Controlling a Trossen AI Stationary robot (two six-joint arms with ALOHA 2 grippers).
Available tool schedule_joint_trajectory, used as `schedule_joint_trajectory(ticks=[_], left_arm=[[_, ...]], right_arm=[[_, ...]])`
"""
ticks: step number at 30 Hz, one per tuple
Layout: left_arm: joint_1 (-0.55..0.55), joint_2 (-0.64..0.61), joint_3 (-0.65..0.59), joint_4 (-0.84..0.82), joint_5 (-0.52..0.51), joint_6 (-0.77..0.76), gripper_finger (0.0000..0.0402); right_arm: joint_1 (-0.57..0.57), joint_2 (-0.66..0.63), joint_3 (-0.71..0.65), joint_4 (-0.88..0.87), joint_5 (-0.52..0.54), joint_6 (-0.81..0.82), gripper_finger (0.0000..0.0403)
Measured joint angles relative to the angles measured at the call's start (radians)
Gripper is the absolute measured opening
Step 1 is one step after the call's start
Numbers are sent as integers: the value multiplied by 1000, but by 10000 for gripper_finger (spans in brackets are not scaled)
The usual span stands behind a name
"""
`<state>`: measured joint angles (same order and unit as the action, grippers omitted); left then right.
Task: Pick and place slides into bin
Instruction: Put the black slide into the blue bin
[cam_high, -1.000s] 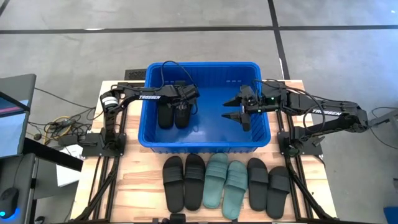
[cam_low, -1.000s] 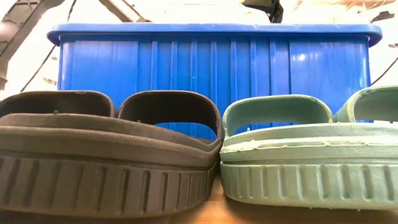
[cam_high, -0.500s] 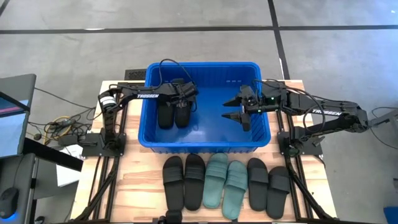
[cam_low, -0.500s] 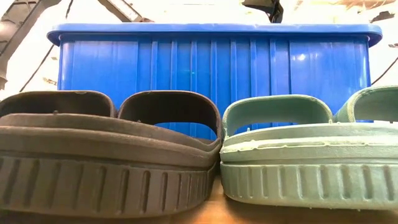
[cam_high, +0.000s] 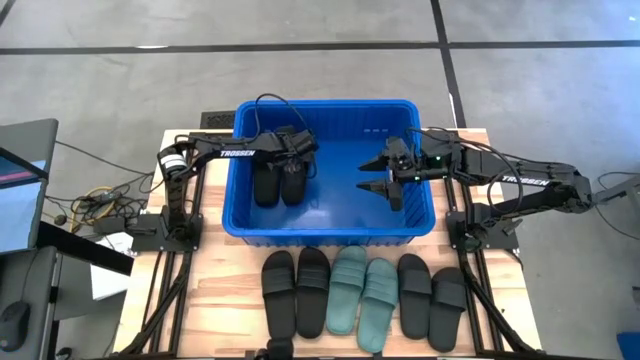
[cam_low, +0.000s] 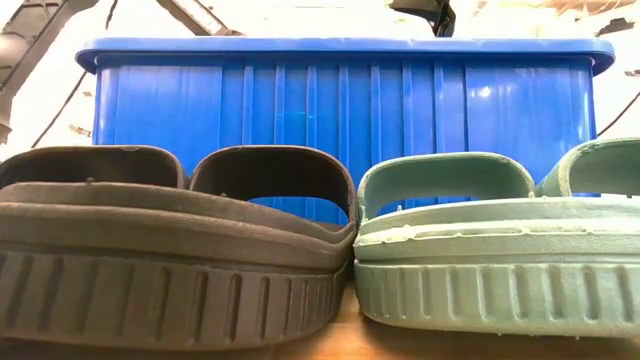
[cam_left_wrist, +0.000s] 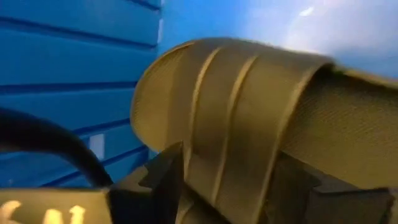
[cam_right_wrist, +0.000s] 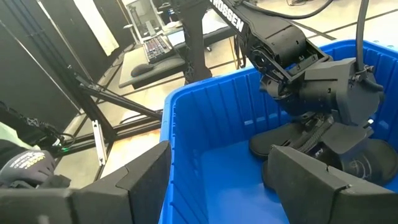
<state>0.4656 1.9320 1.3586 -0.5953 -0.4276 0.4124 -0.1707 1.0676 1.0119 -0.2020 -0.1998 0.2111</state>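
Note:
The blue bin (cam_high: 330, 232) stands at the table's far middle. Two black slides (cam_high: 278, 186) lie side by side inside it near its left wall. My left gripper (cam_high: 291, 158) reaches down to their far ends and is open around the strap of one of them (cam_left_wrist: 236, 118). My right gripper (cam_high: 386, 186) hangs open over the bin's right half, touching nothing. Several more slides (cam_high: 363, 294), black and pale teal, lie in a row on their soles on the table in front of the bin. Two of these, one black (cam_low: 170, 250) and one teal (cam_low: 500, 250), fill the low view. My left gripper has the ribbed strap (cam_left_wrist: 217, 143) of a black slide between its two fingers (cam_left_wrist: 163, 180), one on each side. It comes slanting down from the bin's far left. The slide lies low in the bin beside the other black slide (cam_right_wrist: 280, 142).
The bin's walls (cam_low: 340, 100) rise around my left gripper. Its right half shows bare blue floor (cam_high: 345, 200). Arm frames stand at the table's left and right edges, and a monitor (cam_high: 25, 190) sits off the left side.
My left gripper has rolled slightly at the far end of the two slides in the bin. The slides lie as before.

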Motion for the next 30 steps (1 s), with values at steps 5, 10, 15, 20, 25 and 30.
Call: schedule_joint_trajectory(ticks=[5,10,15,20,25,30], left_arm=[[0,0,0,12,31,-14,172],[0,0,0,11,23,-16,172],[0,0,0,8,30,-17,172],[-5,0,0,3,26,-15,172],[-17,0,0,-3,24,-5,172],[-29,-1,0,-38,21,7,172]], right_arm=[[0,0,0,0,0,0,255],[0,0,0,0,0,0,255],[0,0,0,0,0,0,255],[0,0,0,-3,0,0,255],[0,0,0,-7,0,0,255],[0,0,0,-7,0,0,255]])
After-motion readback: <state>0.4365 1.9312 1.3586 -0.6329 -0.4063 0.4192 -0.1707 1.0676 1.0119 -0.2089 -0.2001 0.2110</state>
